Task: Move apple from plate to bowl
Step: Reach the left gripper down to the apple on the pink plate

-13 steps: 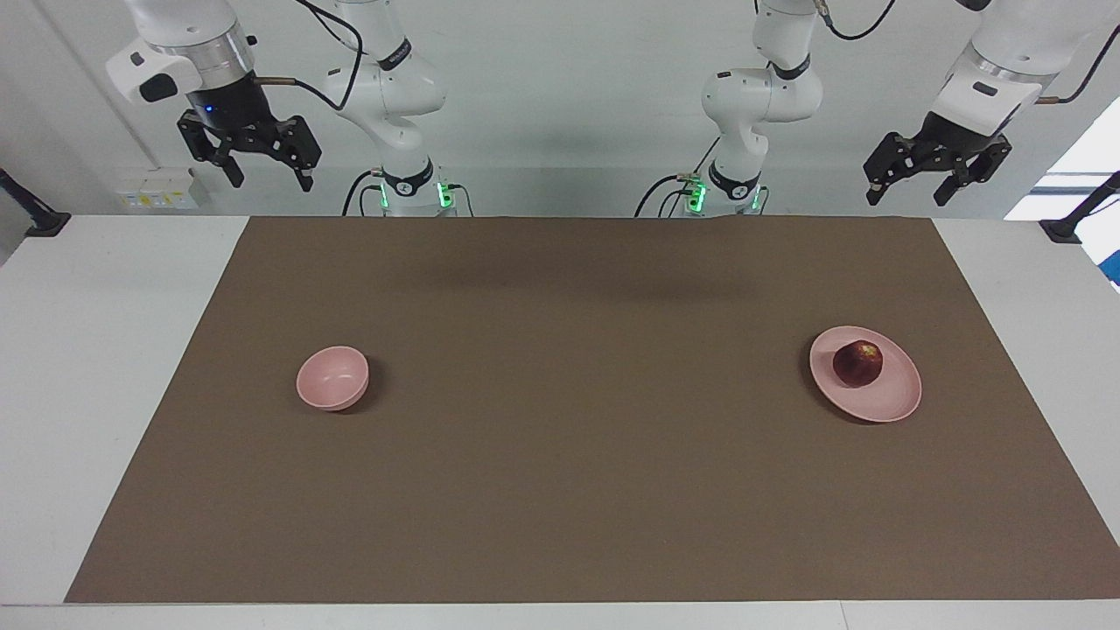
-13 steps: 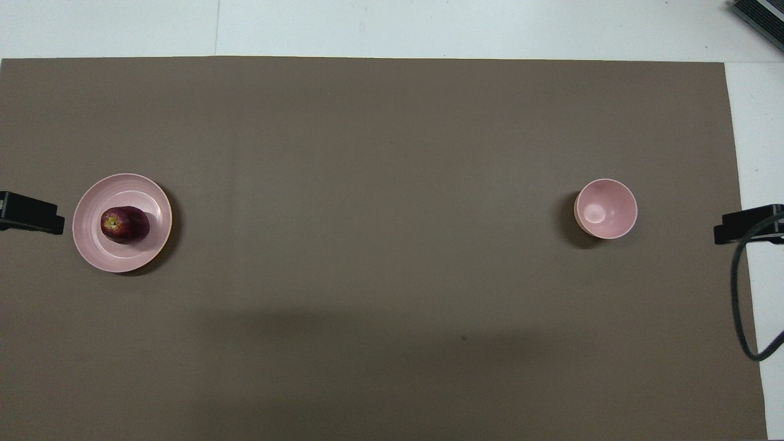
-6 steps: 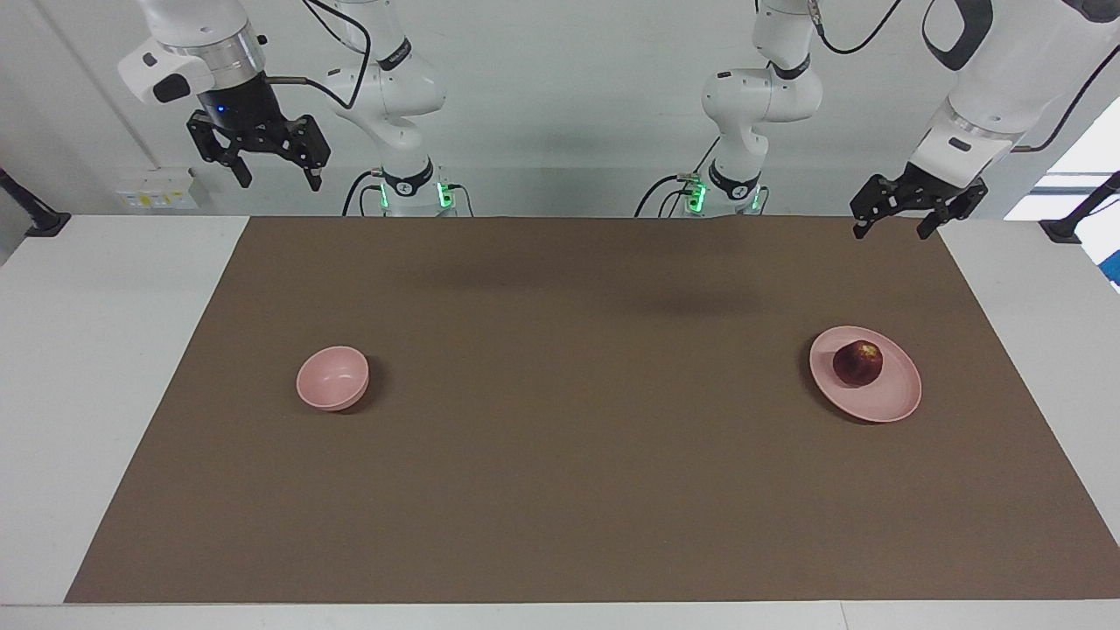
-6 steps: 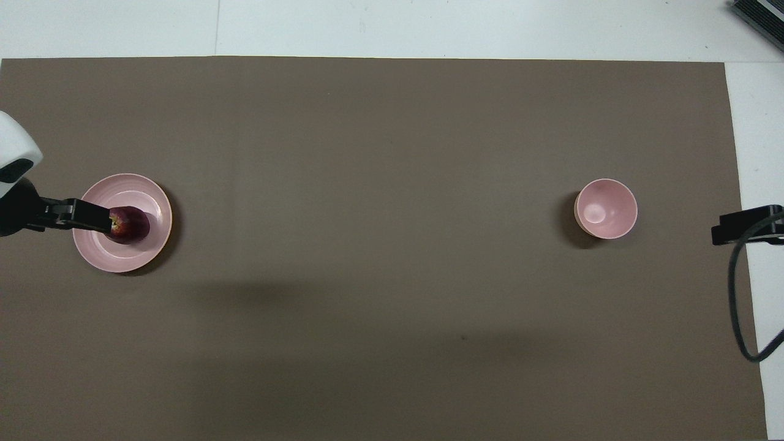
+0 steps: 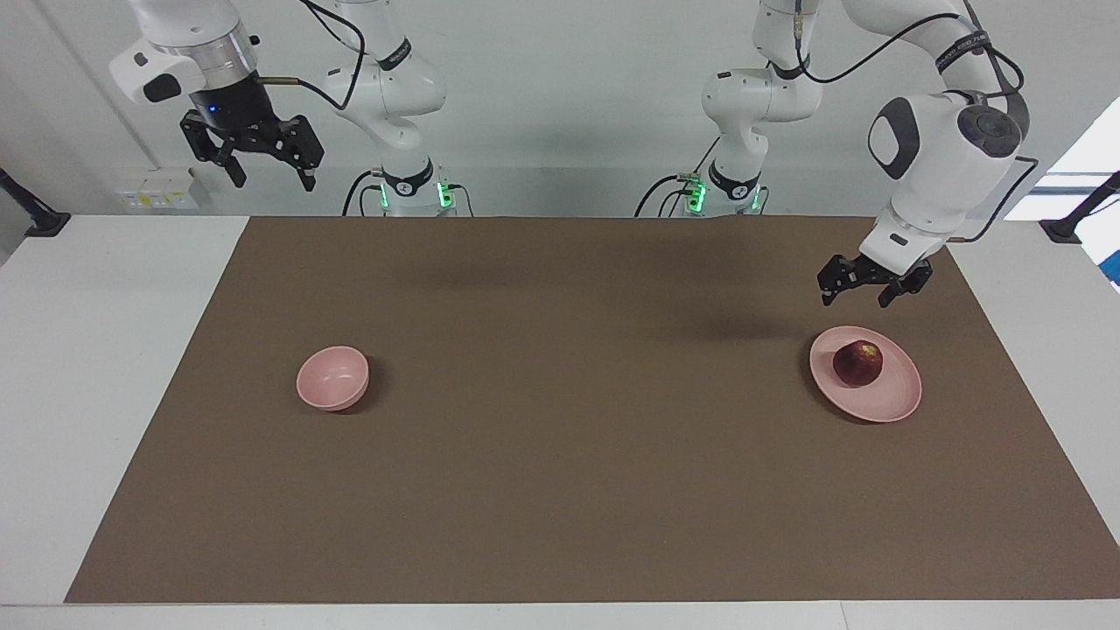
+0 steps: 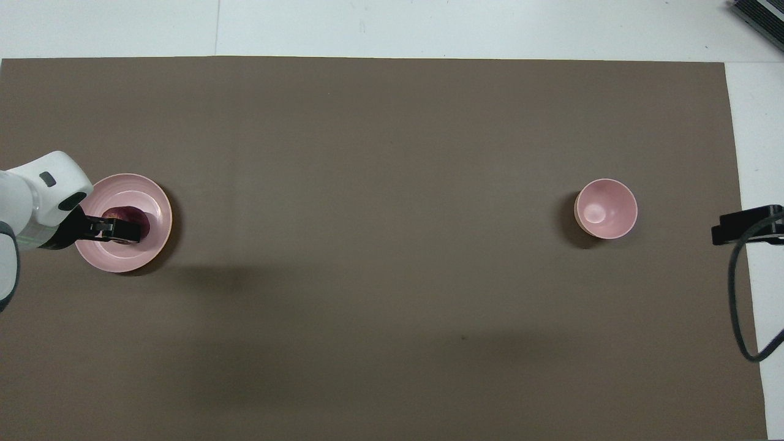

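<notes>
The dark red apple [image 5: 857, 363] lies on the pale pink plate [image 5: 888, 404] toward the left arm's end of the table. My left gripper [image 5: 856, 299] is open and hangs in the air a little above the plate and apple, touching neither. In the overhead view my left gripper [image 6: 116, 228] covers most of the apple [image 6: 133, 214] on the plate [image 6: 156, 202]. The small pink bowl [image 5: 332, 378] stands empty toward the right arm's end; it also shows in the overhead view [image 6: 606, 208]. My right gripper [image 5: 269, 179] waits open, raised high by its base.
A brown mat [image 5: 560, 490] covers the white table [image 5: 105, 350]. Black clamp posts stand at both table ends [image 5: 35, 217] [image 5: 1074, 223]. A black cable [image 6: 738, 306] loops at the mat's edge near the right gripper's tip [image 6: 744, 224].
My left gripper has come down from high by the table's edge to just above the plate and apple. The right gripper has not moved and stays raised. Apple, plate and bowl have not moved.
</notes>
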